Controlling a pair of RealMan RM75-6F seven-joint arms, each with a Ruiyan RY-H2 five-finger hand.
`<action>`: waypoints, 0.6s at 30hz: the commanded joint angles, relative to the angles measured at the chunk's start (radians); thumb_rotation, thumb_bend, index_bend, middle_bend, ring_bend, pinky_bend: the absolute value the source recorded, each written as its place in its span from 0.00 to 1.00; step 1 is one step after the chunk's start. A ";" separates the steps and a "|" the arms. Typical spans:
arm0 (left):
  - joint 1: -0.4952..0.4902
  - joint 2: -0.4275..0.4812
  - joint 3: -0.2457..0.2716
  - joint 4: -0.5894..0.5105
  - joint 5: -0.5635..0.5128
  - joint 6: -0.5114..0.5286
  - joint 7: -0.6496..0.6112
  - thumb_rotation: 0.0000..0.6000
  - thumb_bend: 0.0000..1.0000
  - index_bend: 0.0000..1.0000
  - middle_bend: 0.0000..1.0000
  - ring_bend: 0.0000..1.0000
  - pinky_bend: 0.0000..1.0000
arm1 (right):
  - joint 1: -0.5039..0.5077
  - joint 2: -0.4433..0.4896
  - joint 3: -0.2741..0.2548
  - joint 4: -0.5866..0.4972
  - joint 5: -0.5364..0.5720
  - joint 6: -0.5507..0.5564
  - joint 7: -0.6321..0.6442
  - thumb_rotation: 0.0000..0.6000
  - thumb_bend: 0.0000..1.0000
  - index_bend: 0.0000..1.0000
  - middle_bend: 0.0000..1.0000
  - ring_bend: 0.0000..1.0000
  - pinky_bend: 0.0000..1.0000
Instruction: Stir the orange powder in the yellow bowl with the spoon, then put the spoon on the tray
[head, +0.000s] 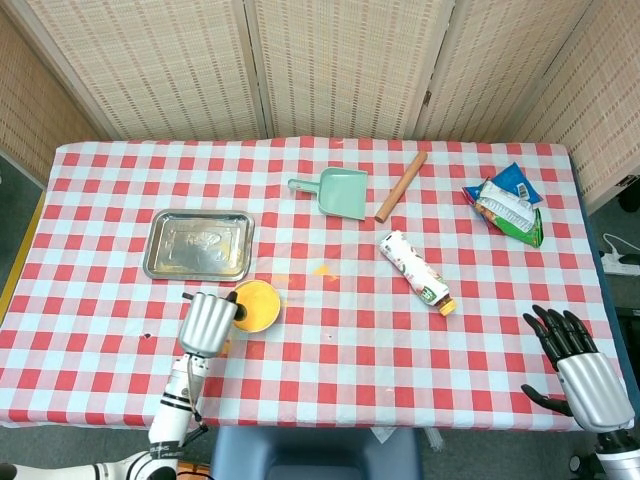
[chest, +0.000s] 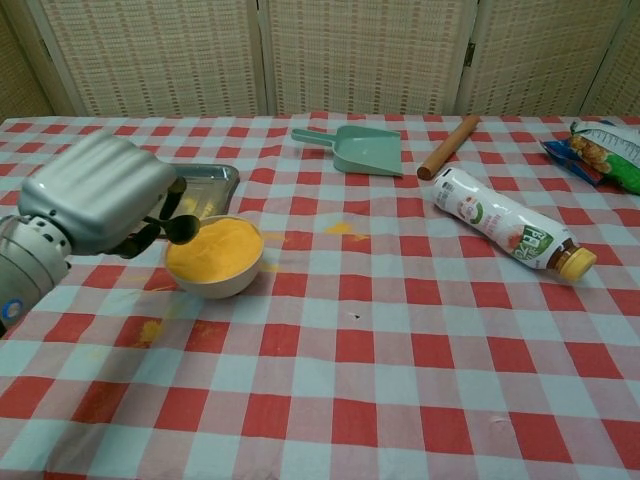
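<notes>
Over yellow bowl (chest: 213, 256) rim — left hand (chest: 100, 192) fingers curled, grasp unclear, right hand (head: 582, 368) splayed.

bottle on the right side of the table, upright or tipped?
Tipped. The bottle lies on its side on the checked cloth, yellow cap end toward the near right, in both views.

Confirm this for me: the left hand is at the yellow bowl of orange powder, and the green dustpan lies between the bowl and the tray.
Not quite. The left hand is at the yellow bowl, but the head view shows the green dustpan far beyond both, beside the rolling pin, not between bowl and tray.
</notes>
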 joint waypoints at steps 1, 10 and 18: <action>-0.045 -0.073 -0.027 0.031 -0.051 -0.015 0.066 1.00 0.48 0.60 1.00 1.00 1.00 | 0.002 0.004 -0.002 0.002 0.000 -0.003 0.011 1.00 0.04 0.00 0.00 0.00 0.00; -0.101 -0.150 -0.057 0.119 -0.097 -0.009 0.123 1.00 0.48 0.59 1.00 1.00 1.00 | 0.001 0.015 -0.004 0.006 0.001 -0.002 0.032 1.00 0.04 0.00 0.00 0.00 0.00; -0.112 -0.162 -0.054 0.191 -0.126 -0.011 0.092 1.00 0.48 0.48 1.00 1.00 1.00 | -0.002 0.017 -0.001 0.006 0.004 0.007 0.036 1.00 0.04 0.00 0.00 0.00 0.00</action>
